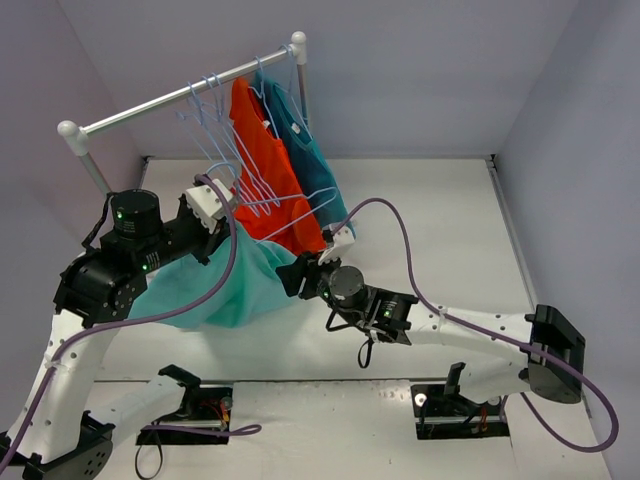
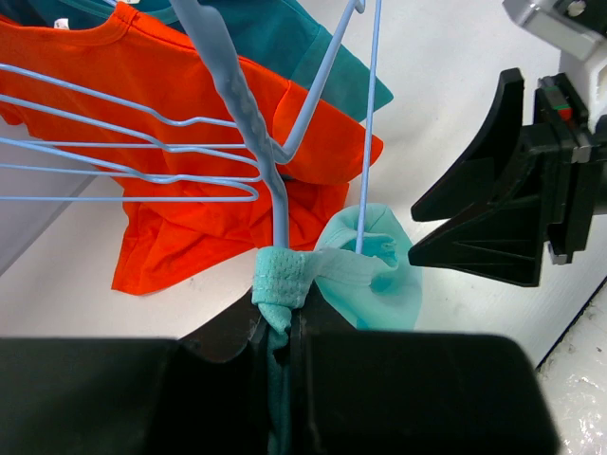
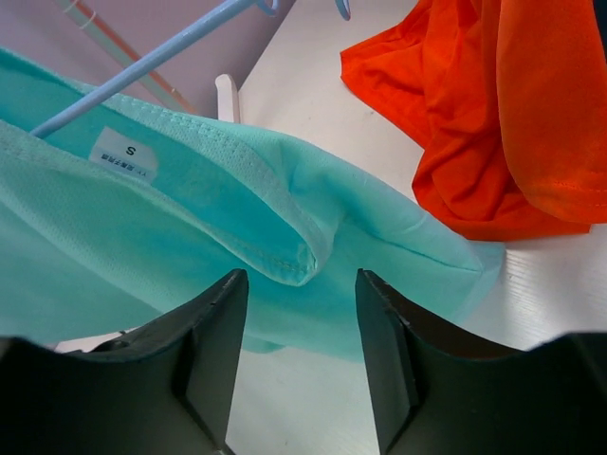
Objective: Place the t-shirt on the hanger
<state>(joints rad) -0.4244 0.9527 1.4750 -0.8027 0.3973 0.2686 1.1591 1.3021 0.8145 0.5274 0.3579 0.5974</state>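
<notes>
Left gripper [image 2: 285,327] clamped on the soft mint t-shirt [image 2: 379,280], I'd have the right gripper [image 3: 302,289], jaws apart, bite the collar seam [image 3: 285,254] squarely.

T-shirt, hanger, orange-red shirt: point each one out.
t-shirt [image 3: 95,270], right wrist view, body fabric below the neckline seam.
hanger [image 3: 152,63], right wrist view, arm running into the collar.
orange-red shirt [image 2: 171,237], left wrist view, lower body.
</notes>
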